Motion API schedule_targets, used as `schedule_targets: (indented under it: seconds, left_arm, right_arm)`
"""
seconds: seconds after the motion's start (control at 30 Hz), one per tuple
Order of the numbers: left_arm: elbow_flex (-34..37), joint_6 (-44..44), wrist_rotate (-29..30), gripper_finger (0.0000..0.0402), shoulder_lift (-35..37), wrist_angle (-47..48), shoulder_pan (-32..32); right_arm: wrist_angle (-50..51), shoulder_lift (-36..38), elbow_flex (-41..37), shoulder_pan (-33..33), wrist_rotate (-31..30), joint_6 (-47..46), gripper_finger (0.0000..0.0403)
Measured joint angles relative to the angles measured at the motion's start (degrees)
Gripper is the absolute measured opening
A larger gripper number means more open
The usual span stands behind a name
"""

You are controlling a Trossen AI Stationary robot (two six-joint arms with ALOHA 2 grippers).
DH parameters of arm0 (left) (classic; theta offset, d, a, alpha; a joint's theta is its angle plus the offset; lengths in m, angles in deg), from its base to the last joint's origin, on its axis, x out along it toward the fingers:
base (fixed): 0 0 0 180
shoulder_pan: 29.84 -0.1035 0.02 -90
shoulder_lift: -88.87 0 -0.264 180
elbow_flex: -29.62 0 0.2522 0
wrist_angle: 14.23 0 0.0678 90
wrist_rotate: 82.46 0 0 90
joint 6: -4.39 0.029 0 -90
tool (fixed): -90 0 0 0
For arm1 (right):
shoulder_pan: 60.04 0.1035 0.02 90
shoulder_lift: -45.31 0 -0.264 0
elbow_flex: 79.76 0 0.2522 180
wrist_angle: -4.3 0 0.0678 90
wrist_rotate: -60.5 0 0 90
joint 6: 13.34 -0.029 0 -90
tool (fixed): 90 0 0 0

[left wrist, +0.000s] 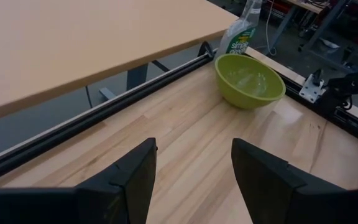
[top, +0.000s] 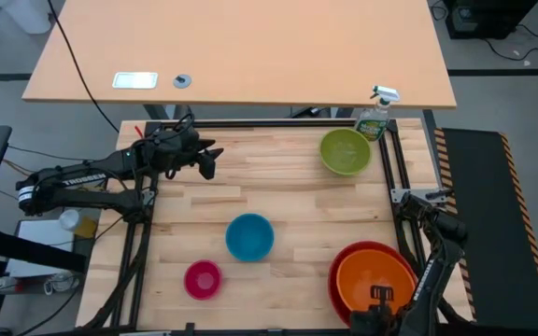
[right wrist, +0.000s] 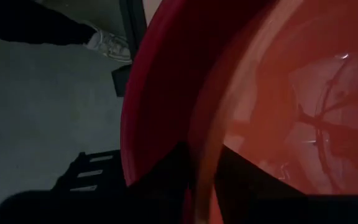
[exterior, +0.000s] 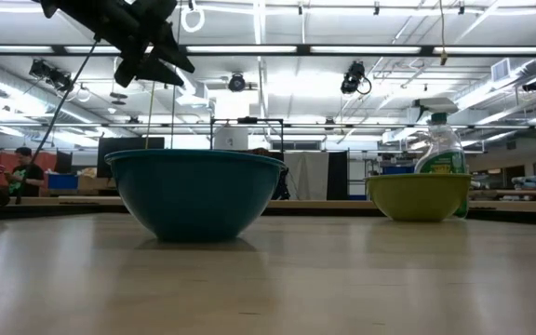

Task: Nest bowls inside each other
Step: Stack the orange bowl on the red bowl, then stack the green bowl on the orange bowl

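Right pincer straddles the round orange plastic bowl's near rim, grip unclear; lifting could drag it from the large red plastic bowl.

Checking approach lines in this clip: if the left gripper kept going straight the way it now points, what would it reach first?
Probably the lime green bowl. The left gripper, jaws open, looks across bare tabletop with nothing nearer in its line. The bowl sits slightly off-centre, so it might pass beside it toward the spray bottle.

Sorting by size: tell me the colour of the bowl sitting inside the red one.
Orange bowl, clearest in the high view.
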Motion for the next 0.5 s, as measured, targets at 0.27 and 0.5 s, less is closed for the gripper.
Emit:
schedule_targets:
  seconds: [0.27,0.5]
  left_arm:
    - [0.0,-0.06,-0.57,0.0212,0.0,0.0,0.01]
    - [0.0,-0.02,-0.69,0.0212,0.0,0.0,0.01]
  right_arm:
    - [-0.79,6.72,0.07,-0.82,-3.87,-2.39,0.0131]
    - [-0.19,13.7,0.09,-0.75,-5.78,-7.55,0.0177]
